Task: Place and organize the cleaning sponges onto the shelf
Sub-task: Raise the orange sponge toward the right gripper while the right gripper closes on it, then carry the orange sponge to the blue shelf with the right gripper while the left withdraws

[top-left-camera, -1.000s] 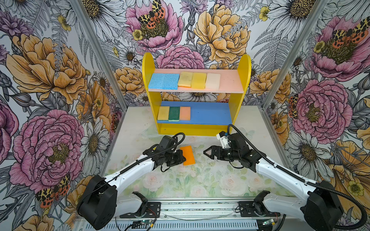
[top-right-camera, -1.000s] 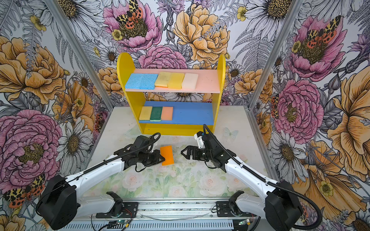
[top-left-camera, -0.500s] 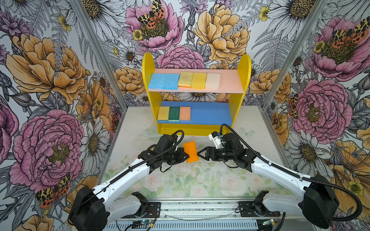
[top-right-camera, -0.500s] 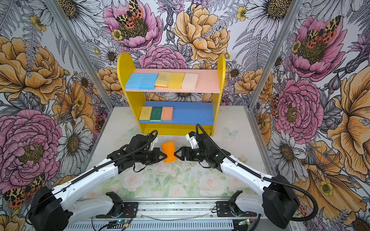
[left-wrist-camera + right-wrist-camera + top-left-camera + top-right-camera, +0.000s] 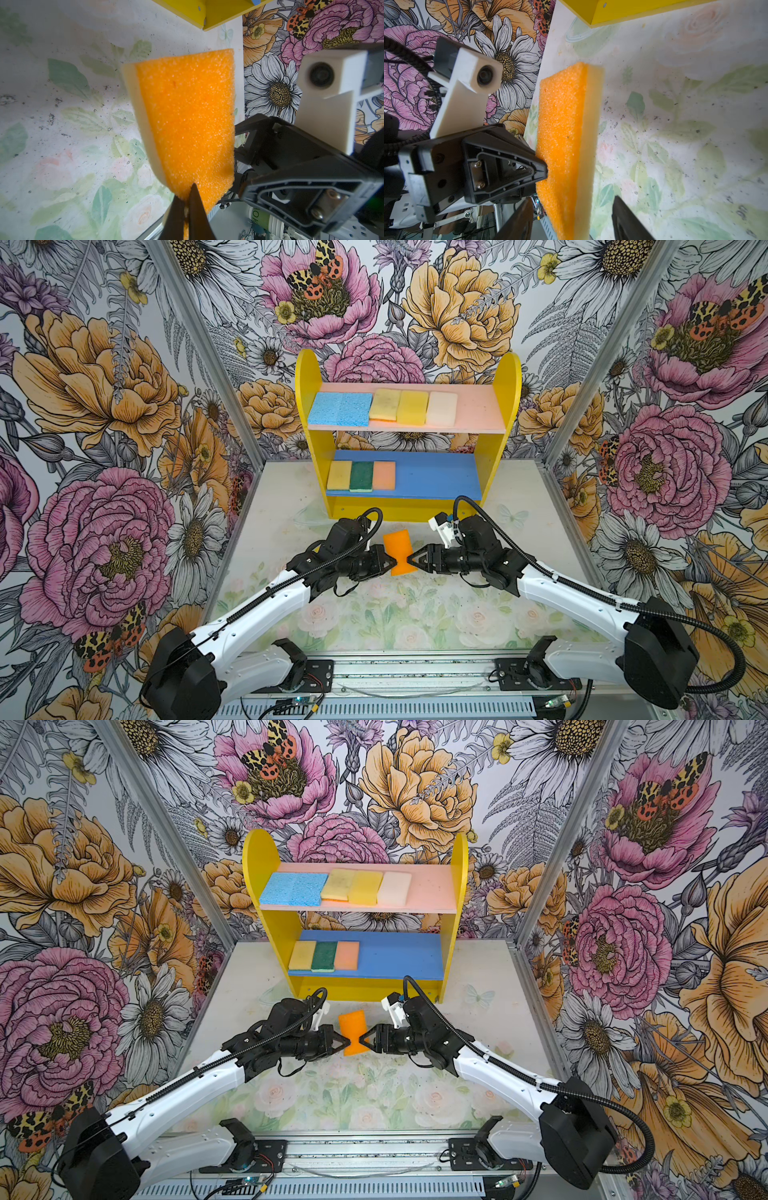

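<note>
A: Sponges, top views: where's the orange one?
B: Orange sponge (image 5: 398, 549) is held above the table (image 5: 374, 622), btwn the two arms, in front of the shelf (image 5: 505, 406). Left gripper (image 5: 390, 564) is clenched on its left side, foam pinched in. Right gripper (image 5: 410, 561) has its tips at the opposite side; can't tell the grip from up there.
A: The rest?
B: Pink upper board: blue sponges (image 5: 326, 408) side by side, pale yellow sponge (image 5: 384, 405), yellow sponge (image 5: 412, 407), cream sponge (image 5: 442, 408). Blue lower board, left end: lower yellow sponge (image 5: 339, 475), dark green sponge (image 5: 361, 476), peach sponge (image 5: 384, 475), touching in a row.
A: Left wrist cam?
B: Left gripper (image 5: 188, 207) jaws are squeezed tight on the orange sponge (image 5: 187, 124) at its edge. Pale backing layer shows along one side.
A: Right wrist cam?
B: Orange sponge (image 5: 562, 135) stands btwn the right gripper (image 5: 571, 218) fingers, jaws apart w/ a gap ea. side, not squeezing. Left gripper (image 5: 546, 170) bites the far edge.
</note>
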`<state>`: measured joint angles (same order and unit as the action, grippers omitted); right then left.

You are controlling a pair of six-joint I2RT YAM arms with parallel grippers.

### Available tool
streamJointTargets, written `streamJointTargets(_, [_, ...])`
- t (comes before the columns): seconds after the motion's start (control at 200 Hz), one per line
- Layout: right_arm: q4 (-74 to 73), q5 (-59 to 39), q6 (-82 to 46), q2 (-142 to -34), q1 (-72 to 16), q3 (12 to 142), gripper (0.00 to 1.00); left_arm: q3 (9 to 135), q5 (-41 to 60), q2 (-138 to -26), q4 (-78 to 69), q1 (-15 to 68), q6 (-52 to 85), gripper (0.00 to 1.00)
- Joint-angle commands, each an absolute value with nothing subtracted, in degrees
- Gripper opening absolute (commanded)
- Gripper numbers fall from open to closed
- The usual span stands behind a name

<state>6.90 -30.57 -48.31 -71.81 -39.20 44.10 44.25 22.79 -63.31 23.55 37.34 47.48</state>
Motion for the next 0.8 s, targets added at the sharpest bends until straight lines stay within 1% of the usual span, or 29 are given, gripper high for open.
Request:
streamJointTargets(0.0, [4.3, -31.6, -48.8, -72.2, -39.8, 45.5, 0.56, 45.6, 24.4, -61.9, 21.2, 37.7, 48.1, 0.0])
streamJointTargets(0.135, [1.3, -32.6, -50.3, -72.4, -39.8, 44.8, 0.45, 45.4, 24.4, -62.0, 21.1, 37.7, 48.3, 0.0])
streamJointTargets(0.315, [-2.5, -34.3, -52.6, -73.4, -39.8, 43.7, 0.28, 45.3, 24.7, -62.1, 20.7, 37.8, 48.5, 0.0])
streamJointTargets(0.425, [-2.5, -34.0, -52.6, -73.1, -39.8, 43.8, 0.2, 45.3, 24.8, -62.2, 20.7, 37.7, 48.5, 0.0])
streamJointTargets(0.505, [-2.4, -33.7, -52.5, -72.9, -39.8, 43.9, 0.18, 45.2, 24.7, -62.2, 20.7, 37.6, 48.5, 0.0])
streamJointTargets(0.55, [-2.2, -33.6, -52.4, -72.8, -39.8, 43.9, 0.17, 45.0, 24.7, -62.1, 20.8, 37.6, 48.5, 0.05])
streamJointTargets(0.565, [-2.2, -33.6, -52.3, -72.9, -39.8, 44.0, 0.17, 44.9, 24.8, -62.1, 20.8, 37.5, 48.5, 0.08])
streamJointTargets(0.635, [-2.0, -33.4, -52.3, -72.9, -39.8, 44.1, 0.17, 44.7, 25.0, -61.7, 20.8, 37.1, 48.5, 0.27])
streamJointTargets(0.69, [-1.6, -33.0, -52.1, -72.9, -39.8, 44.2, 0.16, 44.4, 25.5, -61.2, 20.9, 36.4, 48.6, 0.4])
streamJointTargets(0.74, [-0.9, -32.6, -51.9, -72.8, -39.7, 44.5, 0.17, 44.2, 25.6, -60.4, 21.5, 35.7, 48.5, 0.48])
streamJointTargets(0.795, [-0.3, -32.2, -51.5, -72.8, -39.7, 45.0, 0.17, 44.1, 26.0, -59.3, 22.4, 34.6, 48.1, 0.56])
